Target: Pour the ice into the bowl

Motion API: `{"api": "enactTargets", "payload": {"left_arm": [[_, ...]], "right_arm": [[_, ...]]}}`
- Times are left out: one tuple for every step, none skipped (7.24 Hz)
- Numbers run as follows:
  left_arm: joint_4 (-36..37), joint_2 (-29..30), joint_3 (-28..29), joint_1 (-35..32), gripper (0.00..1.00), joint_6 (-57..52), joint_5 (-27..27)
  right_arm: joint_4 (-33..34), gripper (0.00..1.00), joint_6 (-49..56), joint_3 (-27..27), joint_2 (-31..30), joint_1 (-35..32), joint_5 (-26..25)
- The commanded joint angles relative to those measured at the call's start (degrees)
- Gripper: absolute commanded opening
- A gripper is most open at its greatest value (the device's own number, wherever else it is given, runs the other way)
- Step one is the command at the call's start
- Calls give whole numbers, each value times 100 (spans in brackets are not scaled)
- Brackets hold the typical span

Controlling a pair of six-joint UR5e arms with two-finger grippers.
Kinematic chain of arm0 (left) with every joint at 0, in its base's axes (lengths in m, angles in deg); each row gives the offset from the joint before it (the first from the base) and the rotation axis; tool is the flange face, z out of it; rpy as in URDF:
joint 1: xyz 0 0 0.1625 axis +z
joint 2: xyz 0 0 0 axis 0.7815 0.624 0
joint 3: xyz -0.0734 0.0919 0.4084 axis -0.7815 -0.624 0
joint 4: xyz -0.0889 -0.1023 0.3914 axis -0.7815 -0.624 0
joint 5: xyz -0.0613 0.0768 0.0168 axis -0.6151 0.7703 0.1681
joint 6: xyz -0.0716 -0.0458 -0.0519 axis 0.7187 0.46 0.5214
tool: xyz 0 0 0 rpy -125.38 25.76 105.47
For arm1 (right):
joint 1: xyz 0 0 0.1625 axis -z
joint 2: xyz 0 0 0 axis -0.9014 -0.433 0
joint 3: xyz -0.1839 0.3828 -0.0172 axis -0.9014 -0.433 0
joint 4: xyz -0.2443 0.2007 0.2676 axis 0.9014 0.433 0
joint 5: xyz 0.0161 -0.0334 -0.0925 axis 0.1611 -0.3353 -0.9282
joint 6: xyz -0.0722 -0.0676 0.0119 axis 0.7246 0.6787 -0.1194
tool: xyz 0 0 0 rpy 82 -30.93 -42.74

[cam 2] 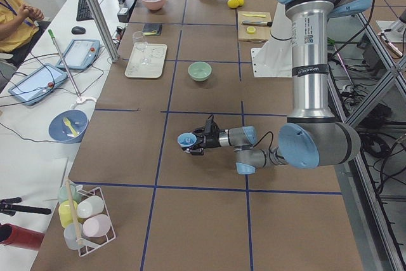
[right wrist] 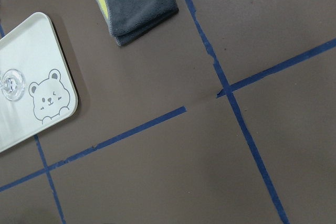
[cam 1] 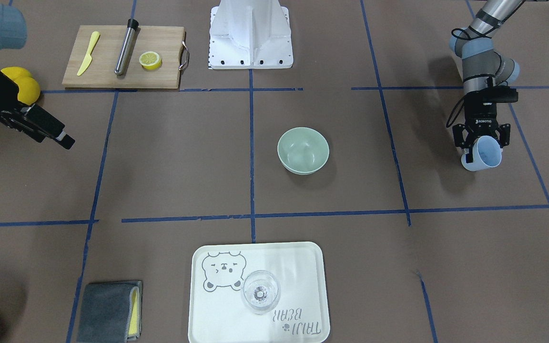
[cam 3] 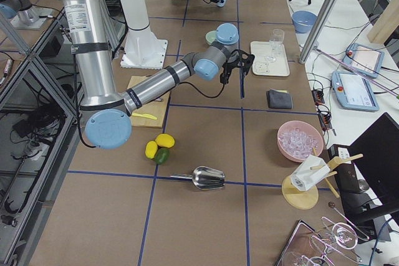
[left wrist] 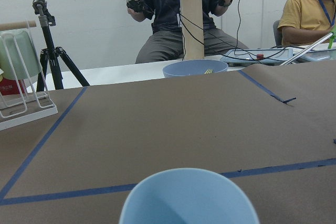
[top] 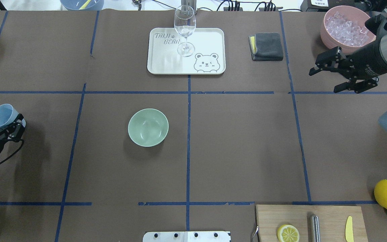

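Observation:
The pale sage-green bowl [top: 148, 127] stands upright near the table's middle and looks empty; it also shows in the front view [cam 1: 303, 150]. My left gripper [top: 2, 125] is at the table's left edge, shut on a light blue cup [top: 1, 114], well away from the bowl. The cup [cam 1: 488, 155] is tilted and no ice shows inside it. Clear ice pieces [top: 344, 28] fill a pink container at the far right. My right gripper [top: 325, 80] hovers open and empty beside that container.
A white bear tray [top: 166, 62] with a wine glass [top: 184, 30] sits at the far middle. A folded grey cloth [top: 266, 46] lies right of it. A cutting board [top: 328, 232] with a lemon half, plus whole lemons [top: 386, 194], are near right.

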Motion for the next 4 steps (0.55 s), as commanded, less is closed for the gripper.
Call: {"api": "enactTargets", "payload": {"left_arm": [[-36,53,-582,-159,0,-1024,-346],[-1,71,-1004,-308,0,-1544,-836],[34,349,-1165,-310,0,-1854,-1189],[61,778,-1227,-310,0,-2423,-1637]], "right_arm": [[0,100,0,15,11,-93,48],[0,100,0,15,2,-111,49],[0,100,0,32,-7,-155,49],[0,100,0,59,-33,-198,49]]}}
